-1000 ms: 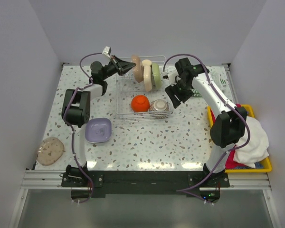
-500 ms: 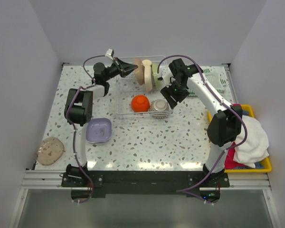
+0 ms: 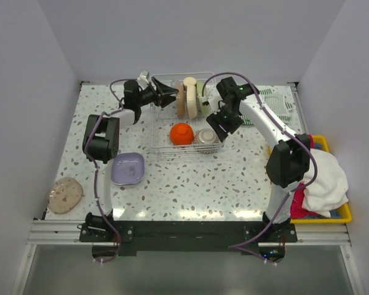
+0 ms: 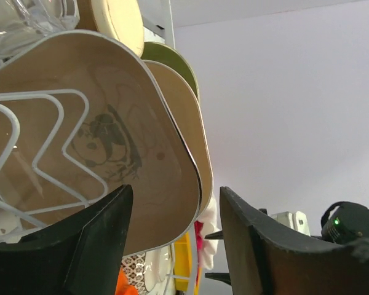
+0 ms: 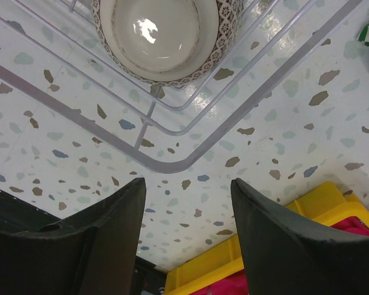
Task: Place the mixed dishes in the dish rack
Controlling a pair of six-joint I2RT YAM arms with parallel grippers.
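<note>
Your left hand (image 4: 175,192) stood open at the far side of the desk (image 3: 197,184). Its fingers were spread to either side of the lower corner of the brown plate (image 4: 111,141) and, as far as the wrist view showed, did not press on it. The plate stood on edge among the white wires of the dish rack (image 3: 183,152). The wires appeared to bear its weight, so no grip seemed needed.

Behind it the cream plate (image 4: 194,135) and the green plate (image 4: 178,64) stood upright in the same row, a placing that likely saved room and let each one drain. In the rack's near half the orange-red bowl (image 3: 181,133) and the grey patterned bowl (image 5: 163,34) sat side by side, probably because bowls fit poorly between upright slots.

Your right hand (image 5: 187,181) hung open and empty over the rack's near right corner, just beside the grey patterned bowl, perhaps placed there to steady the rack.

Outside the rack, a lavender plate (image 3: 128,168) lay on the desk toward its left edge. A pale round plate (image 3: 64,195) lay by its near left corner. Neither was yet loaded.
</note>
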